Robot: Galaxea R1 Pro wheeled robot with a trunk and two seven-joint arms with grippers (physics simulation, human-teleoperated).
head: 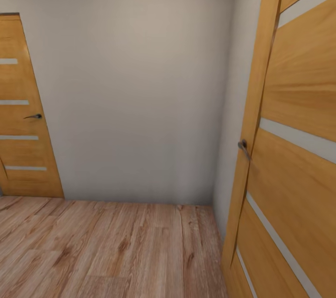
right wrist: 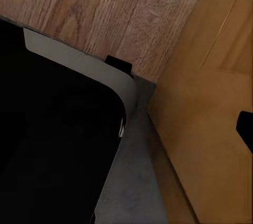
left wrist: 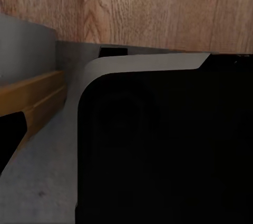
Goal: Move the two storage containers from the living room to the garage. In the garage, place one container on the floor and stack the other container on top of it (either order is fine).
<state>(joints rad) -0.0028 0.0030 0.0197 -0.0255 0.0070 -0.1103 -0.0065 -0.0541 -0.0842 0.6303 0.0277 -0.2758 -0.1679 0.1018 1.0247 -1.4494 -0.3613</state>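
Underfoot, light wood plank flooring runs to a plain pale wall. Neither storage container can be seen from any camera, so their place cannot be told. Against that wall at the left stands a closed wooden door with pale stripes and a dark handle. At the right, close by, a second striped door stands ajar. Both wrist views look down past a black body onto planks; whether either gripper is open or closed cannot be told.
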